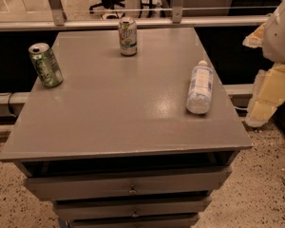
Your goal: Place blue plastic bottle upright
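The blue plastic bottle (200,88) lies on its side near the right edge of the grey cabinet top (123,103). Its white cap points toward the far edge and its base toward me. The label faces up. My gripper is in view. Its white body and yellowish fingers show at the upper right edge, off the cabinet and to the right of the bottle.
A green soda can (46,65) stands upright near the left edge. A white-and-green soda can (128,36) stands upright at the far middle. Drawers (128,186) sit below the top. My gripper's yellowish fingers (270,94) are on the right, with a rail behind.
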Controlling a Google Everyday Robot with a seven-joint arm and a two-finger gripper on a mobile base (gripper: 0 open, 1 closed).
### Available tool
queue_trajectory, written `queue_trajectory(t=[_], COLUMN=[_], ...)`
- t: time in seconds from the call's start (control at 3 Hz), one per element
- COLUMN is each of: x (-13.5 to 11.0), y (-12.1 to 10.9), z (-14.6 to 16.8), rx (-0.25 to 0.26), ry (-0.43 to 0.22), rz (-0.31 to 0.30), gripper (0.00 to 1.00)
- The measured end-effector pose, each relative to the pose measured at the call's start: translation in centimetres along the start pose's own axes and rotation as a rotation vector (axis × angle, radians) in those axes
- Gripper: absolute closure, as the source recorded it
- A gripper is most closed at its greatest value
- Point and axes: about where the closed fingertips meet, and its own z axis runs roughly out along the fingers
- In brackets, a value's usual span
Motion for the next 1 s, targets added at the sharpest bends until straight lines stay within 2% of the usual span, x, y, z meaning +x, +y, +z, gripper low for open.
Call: queue_trajectory(t=[0.33, 0.67, 1.0], x=[-0.1, -0.8, -1.8], y=[-0.1, -1.8, -4.1], z=[-0.1, 1.3, 3.0], rx=[0.006, 0.041, 0.09], ry=[-0.004, -0.028, -0.042], rz=[0.003, 0.114, 0.272], gripper=[0.0, 0.0, 0.0])
